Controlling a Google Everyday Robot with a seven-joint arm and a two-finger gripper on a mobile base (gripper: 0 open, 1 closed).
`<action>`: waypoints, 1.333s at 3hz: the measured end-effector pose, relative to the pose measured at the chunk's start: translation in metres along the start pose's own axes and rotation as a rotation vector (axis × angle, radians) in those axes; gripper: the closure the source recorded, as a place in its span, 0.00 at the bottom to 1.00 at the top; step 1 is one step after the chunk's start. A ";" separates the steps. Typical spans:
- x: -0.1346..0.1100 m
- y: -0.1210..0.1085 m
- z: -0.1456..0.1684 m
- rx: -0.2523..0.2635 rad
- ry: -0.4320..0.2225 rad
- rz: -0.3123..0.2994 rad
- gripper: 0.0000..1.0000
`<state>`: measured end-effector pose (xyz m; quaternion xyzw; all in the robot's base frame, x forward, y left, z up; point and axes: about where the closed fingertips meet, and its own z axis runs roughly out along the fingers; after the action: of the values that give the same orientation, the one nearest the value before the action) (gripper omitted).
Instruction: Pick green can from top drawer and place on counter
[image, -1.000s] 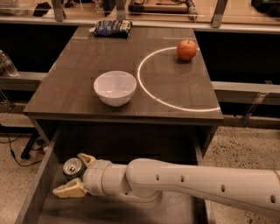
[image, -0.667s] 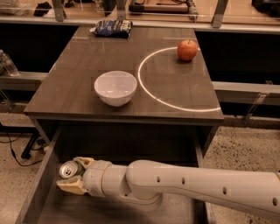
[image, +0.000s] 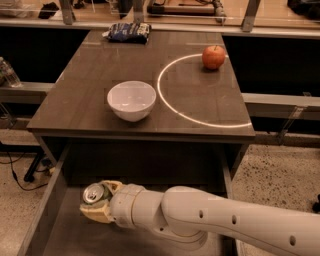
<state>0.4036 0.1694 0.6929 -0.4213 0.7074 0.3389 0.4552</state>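
Note:
The green can (image: 93, 193) shows mostly its silver top with the pull tab. It sits between the cream fingers (image: 95, 213) of my gripper (image: 97, 200), over the left part of the open top drawer (image: 60, 230). The gripper is shut on the can. My white arm (image: 210, 220) reaches in from the lower right across the drawer. The counter (image: 90, 100) is the dark glossy tabletop above the drawer, with a bright ring of light on its right half. The can's green side is mostly hidden by the fingers.
On the counter stand a white bowl (image: 131, 100) near the front left, a red apple (image: 213, 57) at the back right, and a dark blue snack bag (image: 127, 31) at the back edge. The drawer's thin side wall (image: 42, 210) runs along the left.
The gripper has closed around the can and lifted it slightly up and to the right. The items on the counter have not moved.

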 end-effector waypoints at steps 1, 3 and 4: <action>-0.012 -0.067 -0.099 0.174 0.047 0.053 1.00; -0.021 -0.114 -0.207 0.270 0.089 0.065 1.00; -0.061 -0.129 -0.224 0.343 0.083 -0.033 1.00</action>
<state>0.4540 -0.0595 0.8170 -0.3625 0.7661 0.1883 0.4962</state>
